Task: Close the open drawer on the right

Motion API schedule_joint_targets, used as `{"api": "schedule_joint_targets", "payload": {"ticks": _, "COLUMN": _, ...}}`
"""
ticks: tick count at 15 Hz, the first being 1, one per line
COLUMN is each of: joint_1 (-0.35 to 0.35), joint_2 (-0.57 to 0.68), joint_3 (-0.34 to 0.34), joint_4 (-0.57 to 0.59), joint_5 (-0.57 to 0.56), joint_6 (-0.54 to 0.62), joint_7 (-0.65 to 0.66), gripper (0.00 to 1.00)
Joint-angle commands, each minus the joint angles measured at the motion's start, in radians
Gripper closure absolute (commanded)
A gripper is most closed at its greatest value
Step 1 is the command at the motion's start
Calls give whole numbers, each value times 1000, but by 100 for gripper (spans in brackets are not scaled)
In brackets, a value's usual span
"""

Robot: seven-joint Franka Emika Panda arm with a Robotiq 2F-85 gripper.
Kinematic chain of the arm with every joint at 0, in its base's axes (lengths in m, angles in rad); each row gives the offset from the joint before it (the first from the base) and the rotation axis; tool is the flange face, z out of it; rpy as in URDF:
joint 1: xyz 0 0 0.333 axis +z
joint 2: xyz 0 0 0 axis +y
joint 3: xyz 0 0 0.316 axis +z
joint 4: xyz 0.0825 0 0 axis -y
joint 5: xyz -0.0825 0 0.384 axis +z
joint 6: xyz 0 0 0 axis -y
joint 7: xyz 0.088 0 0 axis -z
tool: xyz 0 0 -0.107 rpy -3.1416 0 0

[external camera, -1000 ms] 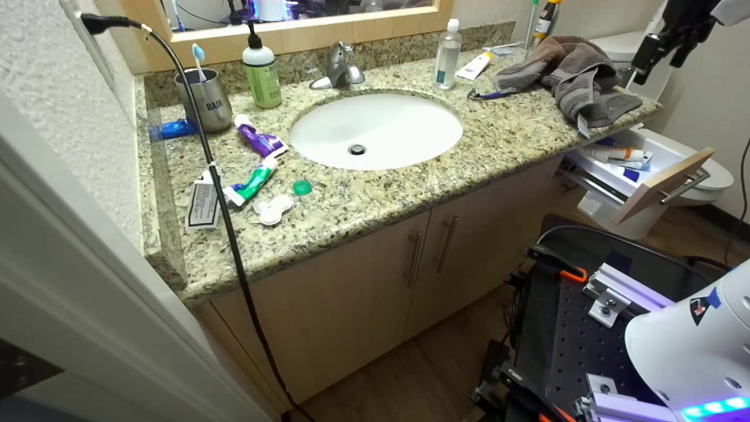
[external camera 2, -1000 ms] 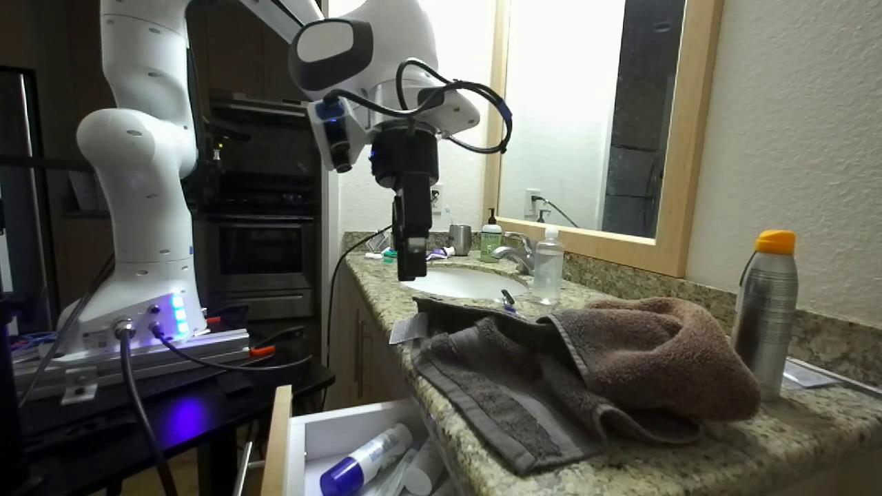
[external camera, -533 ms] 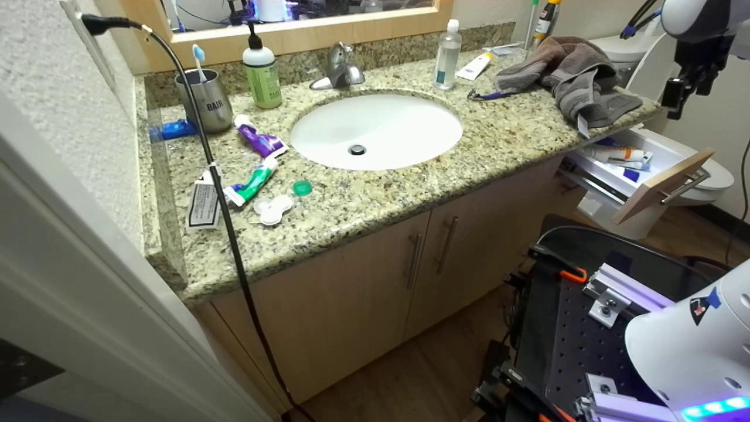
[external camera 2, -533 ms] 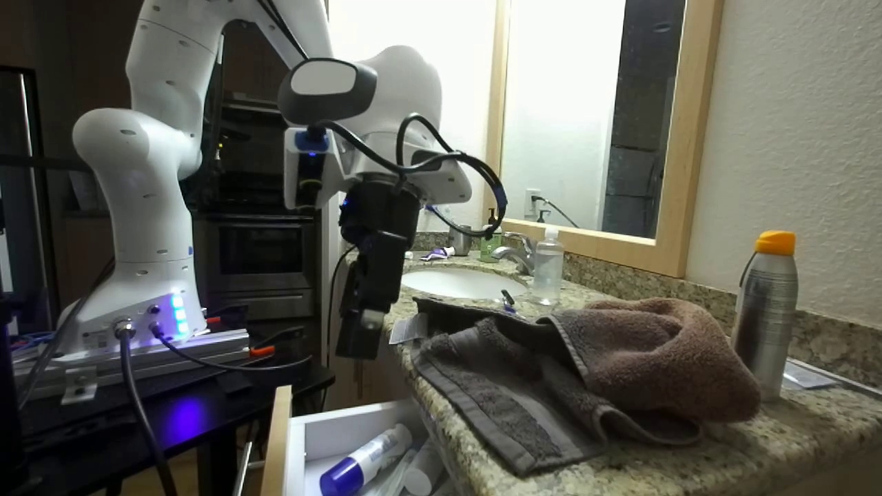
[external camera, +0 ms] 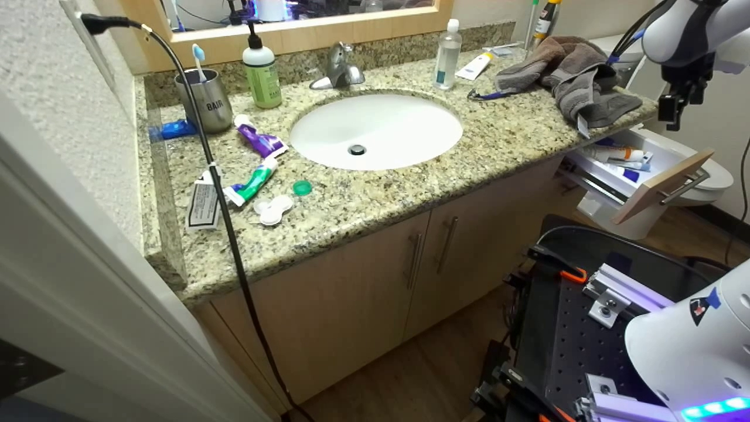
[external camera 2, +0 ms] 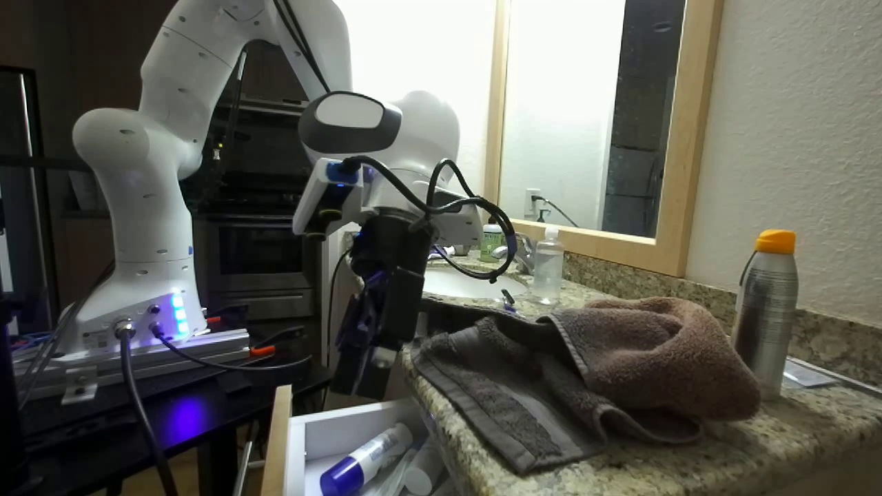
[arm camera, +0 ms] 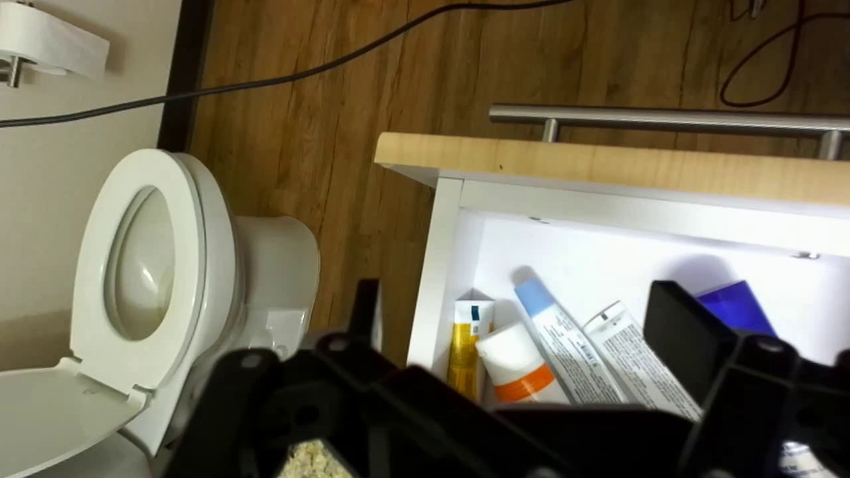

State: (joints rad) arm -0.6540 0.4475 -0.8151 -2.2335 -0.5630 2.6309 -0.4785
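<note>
The drawer (arm camera: 438, 259) juts from under the countertop (external camera: 510, 135), and my claw (arm camera: 522, 318) hangs spread and unladen above, seemingly on the inner side of its front panel (arm camera: 597, 164). If I descend here, I could strike the tubes (arm camera: 574, 352) or drag the front panel outward; swinging round too low, I might hook the handle (arm camera: 664, 119), and an off-centre shove could make the drawer skew and jam.
</note>
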Motion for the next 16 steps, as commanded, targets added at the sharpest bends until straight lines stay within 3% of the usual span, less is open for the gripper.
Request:
{"api": "schedule_joint_targets", "payload": {"ticks": 1, "joint_1": -52, "joint_2": -12, "joint_3": 51, "joint_4": 32, "joint_5": 1, "joint_6": -50, "joint_7": -81, "gripper": 0}}
{"api": "schedule_joint_targets", "payload": {"ticks": 6, "joint_1": -198, "joint_2": 42, "joint_3": 84, "joint_4": 73, "joint_5": -35, "joint_6": 47, "joint_7": -287, "gripper": 0}}
{"api": "schedule_joint_targets", "payload": {"ticks": 9, "joint_1": -283, "joint_2": 95, "joint_3": 63, "joint_4": 99, "joint_5": -142, "joint_6": 155, "joint_7": -389, "gripper": 0}}
{"api": "schedule_joint_targets", "payload": {"ticks": 13, "joint_1": -384, "joint_2": 192, "joint_3": 36, "joint_4": 135, "joint_5": -351, "joint_6": 370, "joint_7": -378, "gripper": 0}}
{"api": "schedule_joint_targets", "payload": {"ticks": 16, "joint_1": -459, "joint_2": 244, "joint_3": 105, "joint_4": 153, "joint_5": -367, "joint_6": 353, "joint_7": -374, "gripper": 0}}
